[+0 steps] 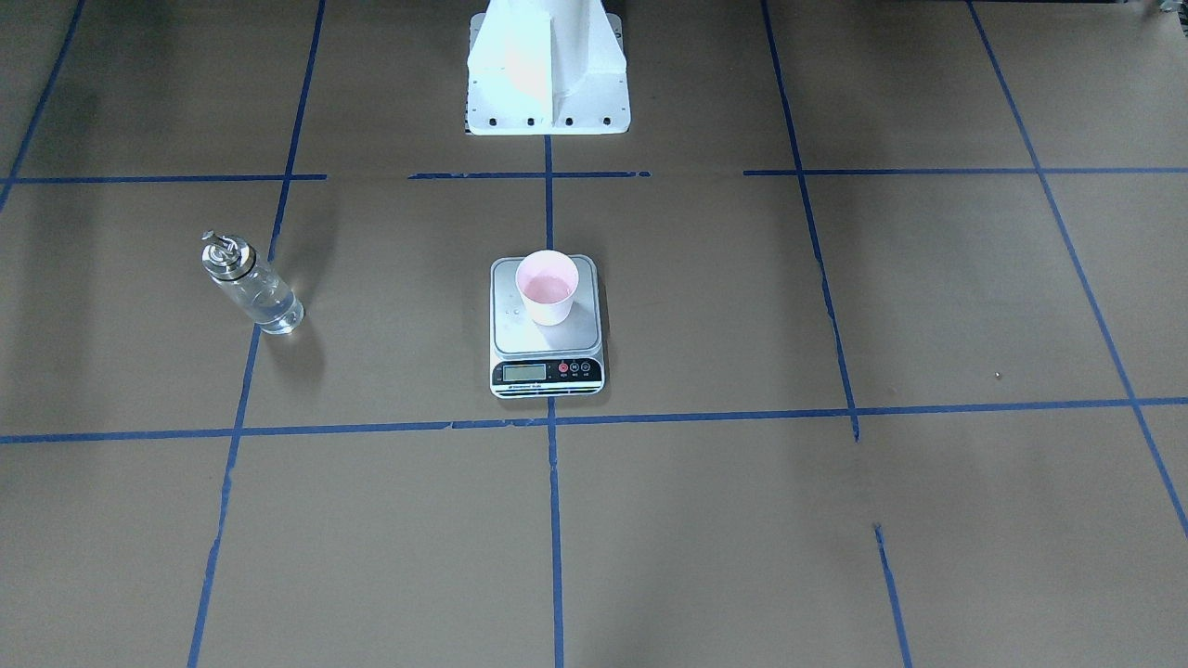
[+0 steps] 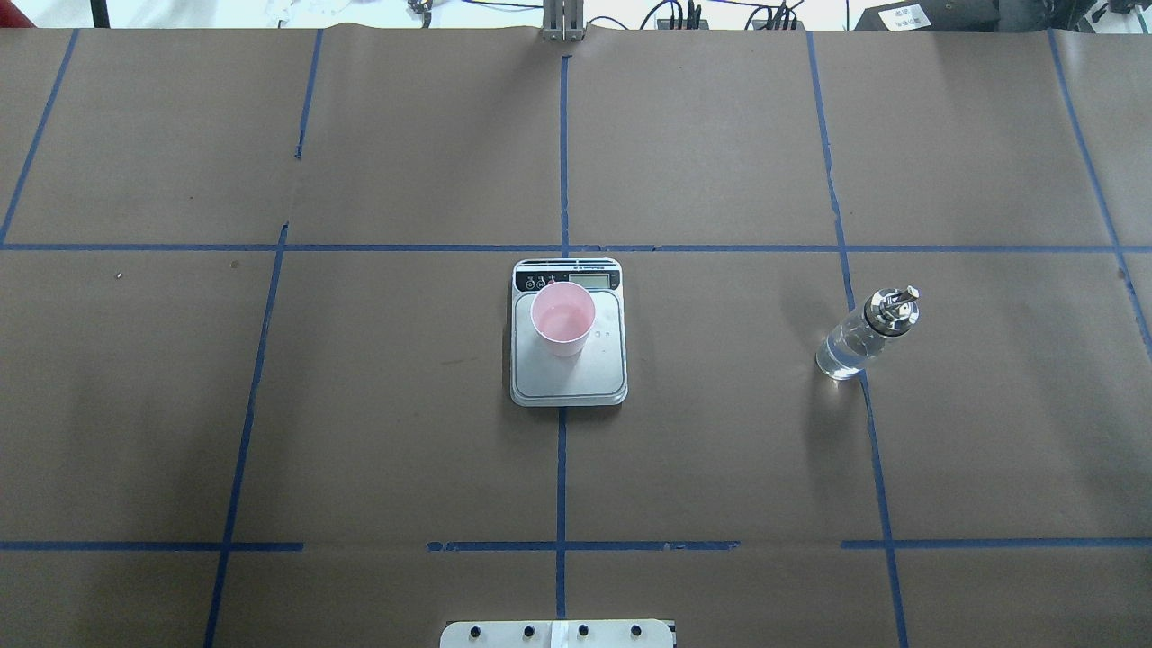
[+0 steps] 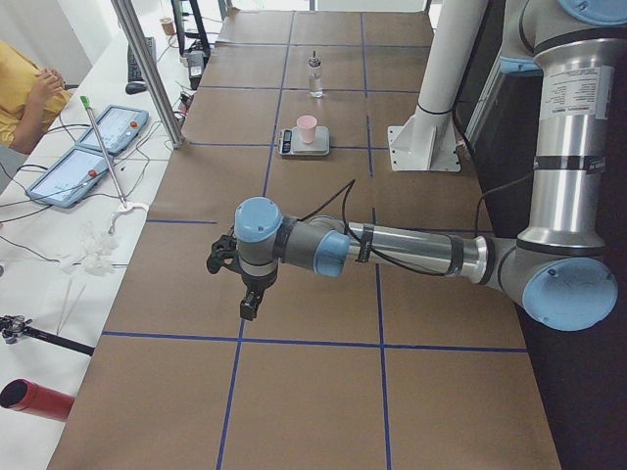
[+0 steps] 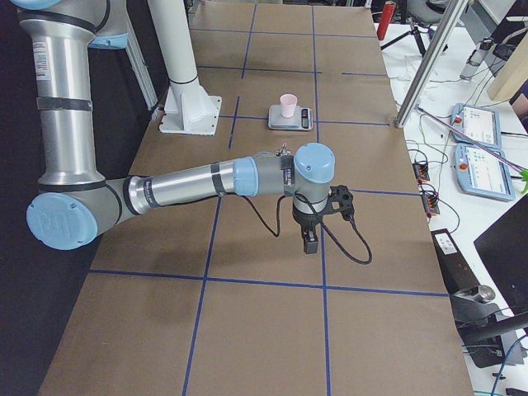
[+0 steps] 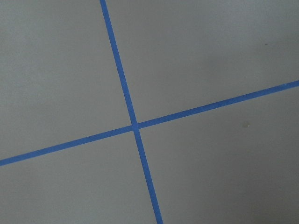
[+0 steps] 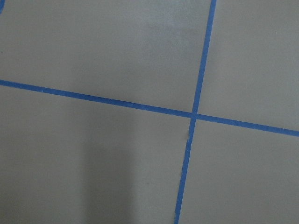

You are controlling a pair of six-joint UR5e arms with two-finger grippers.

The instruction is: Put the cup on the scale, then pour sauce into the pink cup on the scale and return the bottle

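Note:
The pale pink cup (image 1: 548, 288) stands upright on the silver scale (image 1: 520, 332) at the table's middle, also in the overhead view (image 2: 562, 317) on the scale (image 2: 596, 369). The clear glass bottle (image 1: 251, 283) with its metal cap stands upright on the table on my right side (image 2: 866, 335), clear sauce in it. No gripper is near either. My left gripper (image 3: 251, 304) and right gripper (image 4: 309, 242) hang over bare brown paper at the table's ends. They show only in the side views, so I cannot tell whether they are open or shut. The wrist views show only paper and blue tape.
The white robot base (image 1: 548, 74) stands behind the scale. Blue tape lines (image 2: 562, 450) grid the brown table cover. A side bench with tablets (image 3: 108, 127), a metal post (image 3: 147, 69) and a seated person in yellow (image 3: 20, 88) lie beyond the table's far edge.

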